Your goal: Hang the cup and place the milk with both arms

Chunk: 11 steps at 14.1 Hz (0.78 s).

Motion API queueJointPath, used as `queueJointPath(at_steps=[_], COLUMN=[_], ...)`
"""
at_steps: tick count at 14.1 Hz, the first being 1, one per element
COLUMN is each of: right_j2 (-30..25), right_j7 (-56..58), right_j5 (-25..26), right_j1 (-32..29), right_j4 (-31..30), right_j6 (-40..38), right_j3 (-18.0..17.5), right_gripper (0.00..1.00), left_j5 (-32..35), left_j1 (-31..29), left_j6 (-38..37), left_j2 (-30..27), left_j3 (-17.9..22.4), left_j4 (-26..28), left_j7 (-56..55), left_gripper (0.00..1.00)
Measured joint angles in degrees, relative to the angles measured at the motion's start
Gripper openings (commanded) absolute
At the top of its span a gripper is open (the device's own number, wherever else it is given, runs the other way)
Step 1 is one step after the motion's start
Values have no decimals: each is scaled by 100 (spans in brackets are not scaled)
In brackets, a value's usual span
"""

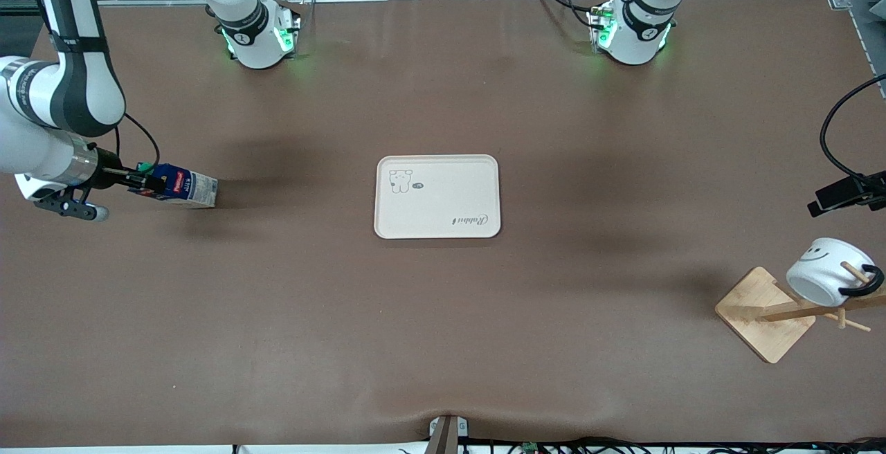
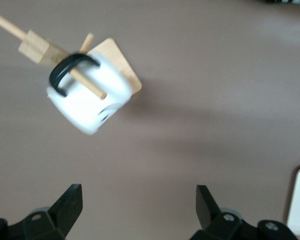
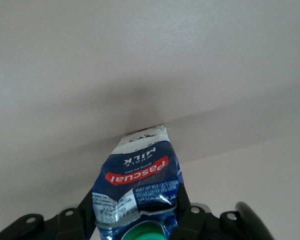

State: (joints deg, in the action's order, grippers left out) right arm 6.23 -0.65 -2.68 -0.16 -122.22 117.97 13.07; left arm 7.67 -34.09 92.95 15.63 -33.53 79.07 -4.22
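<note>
I see the small white mug with a black loop handle and a smiley face [image 1: 827, 270] hanging by that handle on a peg of the wooden rack with a square base [image 1: 765, 322], at the left arm's end of the table. My left gripper [image 2: 139, 212] hovers above it with its fingers spread apart and empty. The dark blue milk carton with a green screw cap [image 1: 176, 187] is about upright, clamped near its top in my right gripper [image 1: 142, 183] at the right arm's end. The cream rectangular tray with a rabbit drawing [image 1: 477, 177] lies mid-table, well apart from both.
</note>
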Motion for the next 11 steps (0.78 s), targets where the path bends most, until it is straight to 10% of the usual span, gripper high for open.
queueJointPath(at_steps=[7,11], right_j2=[-3,13], right_j7=[0,4], right_j5=[-1,-1], right_j1=[-124,-190], right_j4=[-9,-81], right_j6=[3,0], right_j3=[-4,-4], right_gripper=[97,97], left_j5=[33,-6], left_j1=[43,897], left_j6=[-501,-772], left_j2=[-533,-926], left_j3=[-218,404], left_j4=[-84,65], left_j7=[19,-6], left_gripper=[100,100])
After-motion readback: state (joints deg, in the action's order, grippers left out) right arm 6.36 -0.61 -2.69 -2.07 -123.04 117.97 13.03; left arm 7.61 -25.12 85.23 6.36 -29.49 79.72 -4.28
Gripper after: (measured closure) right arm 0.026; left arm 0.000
